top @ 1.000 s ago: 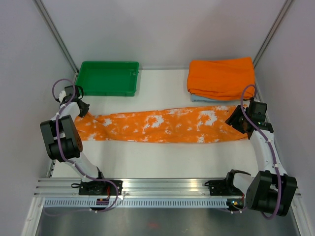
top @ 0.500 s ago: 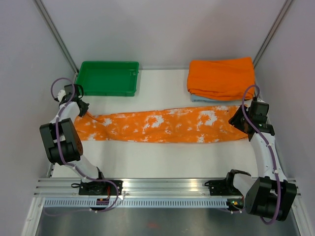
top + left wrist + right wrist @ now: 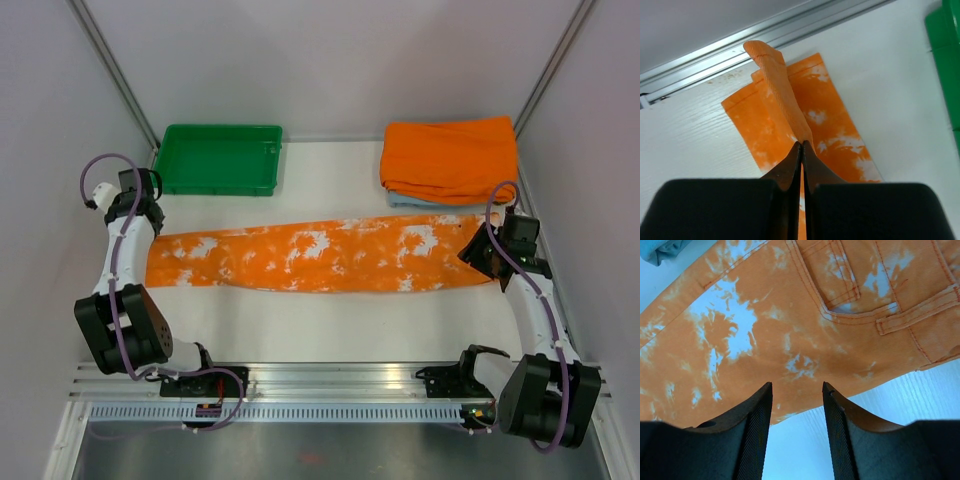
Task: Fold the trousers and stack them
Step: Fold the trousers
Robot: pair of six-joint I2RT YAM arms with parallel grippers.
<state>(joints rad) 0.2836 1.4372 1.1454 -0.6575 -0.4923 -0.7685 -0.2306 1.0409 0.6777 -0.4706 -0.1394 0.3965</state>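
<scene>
The trousers [image 3: 320,255], orange with white splashes, lie stretched in a long strip across the table, legs to the left and waist to the right. My left gripper [image 3: 152,228] is at the leg end, shut on a raised ridge of the cuff cloth. In the left wrist view the jaws of the left gripper [image 3: 801,144] meet on that ridge of the trousers [image 3: 777,85]. My right gripper [image 3: 478,250] hovers open over the waist end. In the right wrist view the right gripper [image 3: 796,390] frames the edge of the trousers [image 3: 790,315] near a front pocket, holding nothing.
A green tray [image 3: 220,160] stands at the back left and shows at the edge of the left wrist view as the green tray [image 3: 946,60]. A plain orange folded cloth [image 3: 450,155] rests on a light blue folded cloth [image 3: 408,200] at the back right. Walls close in both sides.
My left gripper has closed on the cuff and pulled it left and away, drawing the bunched leg end out straighter. My right gripper has shifted slightly over the waist.
</scene>
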